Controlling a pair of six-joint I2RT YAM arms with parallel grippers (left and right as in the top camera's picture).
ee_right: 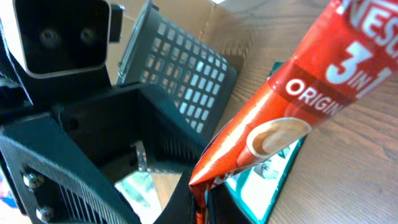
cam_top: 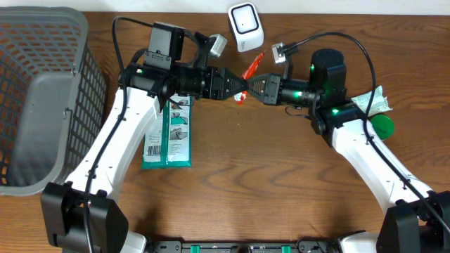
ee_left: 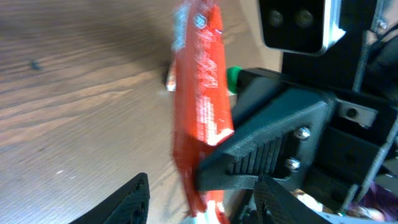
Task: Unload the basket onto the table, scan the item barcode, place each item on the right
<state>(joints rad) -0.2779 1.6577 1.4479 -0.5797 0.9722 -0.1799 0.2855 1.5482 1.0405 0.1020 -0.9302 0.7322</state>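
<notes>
Item: coffee sachet [cam_top: 253, 67], a red-orange stick pack. It sits in the upper middle of the overhead frame, slanted and off the table [cam_top: 281, 183], between the tips of the two arms.
Print on item: the right wrist view shows "3 IN 1", part of "ORIGIN…" and a cup picture. The left wrist view shows only blurred white text.
Right gripper [ee_right: 202, 200]: clenched on the sachet's lower end. The pack rises from the pinch toward the upper right of that view.
Left gripper [ee_left: 202, 183]: released, with its two black fingers [ee_left: 134, 200] spread at the bottom of the frame. The sachet's lower end hangs in the gap between them. Whether it brushes either finger cannot be told.
Arms: they meet nose to nose in the overhead view, left from the frame's left and right from the frame's right, with the tips just beside each other.
Scanner [cam_top: 245, 27]: a white rounded box with a dark window at top centre of the overhead frame, just above and left of the sachet's upper end.
Basket [cam_top: 42, 105]: grey mesh, filling the left side of the frame.
Teal packet [cam_top: 167, 139]: one, flat on the table, partly under the left arm – well below the sachet.
Green object [cam_top: 384, 126]: at the right edge beside the right arm, with a white-and-green packet [cam_top: 376, 100] just above it.
</notes>
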